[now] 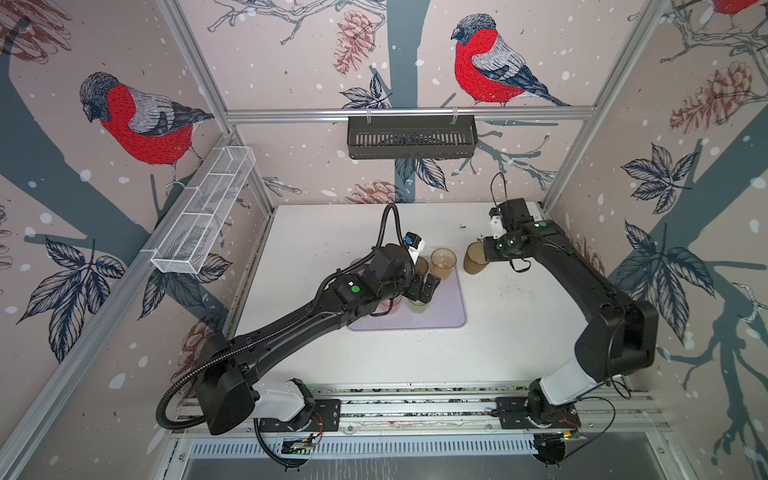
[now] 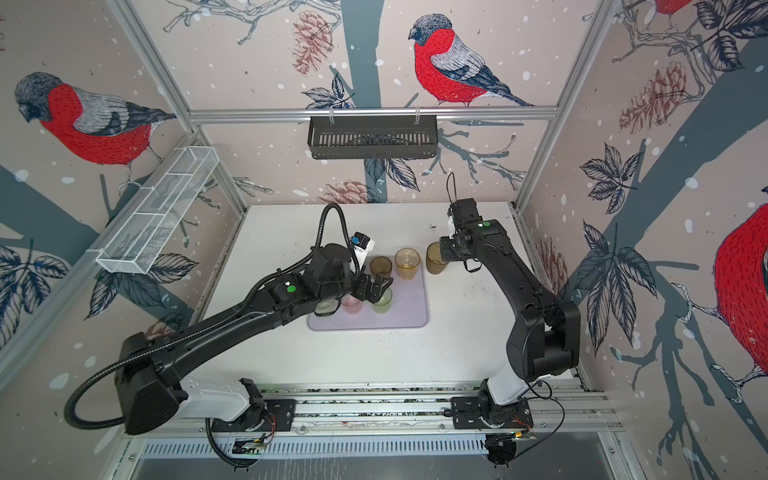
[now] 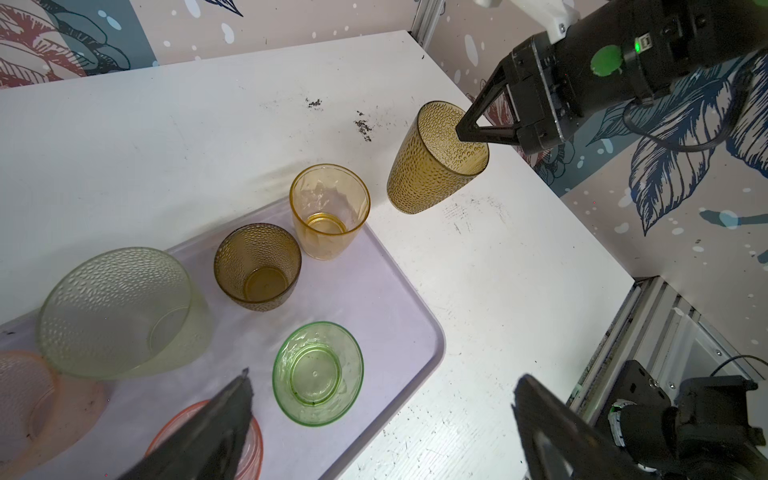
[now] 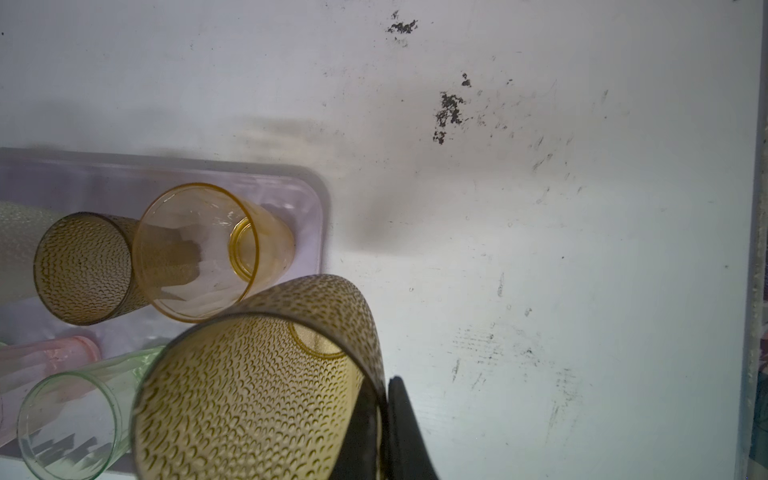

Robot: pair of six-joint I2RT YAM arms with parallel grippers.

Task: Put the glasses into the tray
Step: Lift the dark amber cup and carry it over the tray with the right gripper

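Bullfinch-and-pinecone wallpaper [image 1: 141, 124] covers the walls around a scuffed white table [image 1: 519, 332] that fills the middle of both top views. Two black arms reach up from the lower edge of the frame. The left arm [image 1: 291, 328] slants toward the centre and the right arm [image 1: 598, 291] bends in from the right side. At the centre of the frame the lavender tray [image 1: 444, 307] lies flat on the table. The left hand [image 2: 381, 287] hangs over the tray's middle, its fingers spread wide with nothing between them. The right hand [image 3: 471, 131] is just off the tray's upper right corner, pinched together on the rim of a dark olive dimpled tumbler [image 3: 432, 166], one finger inside and one outside. That tumbler is tilted and sits over bare table beside the tray, not in it; I cannot tell whether its base touches the table. In the left wrist view, the tray holds a smooth amber tumbler [image 3: 328, 212] at the corner nearest the held one and a brown dimpled tumbler [image 3: 257, 266] just beside it. It also holds a pale frosted green tumbler [image 3: 120, 311], a bright green tumbler [image 3: 318, 372] and a pink tumbler [image 3: 25, 399] at the frame's left edge. Another pink tumbler [image 3: 255, 444] at the lower edge is partly hidden by a finger.
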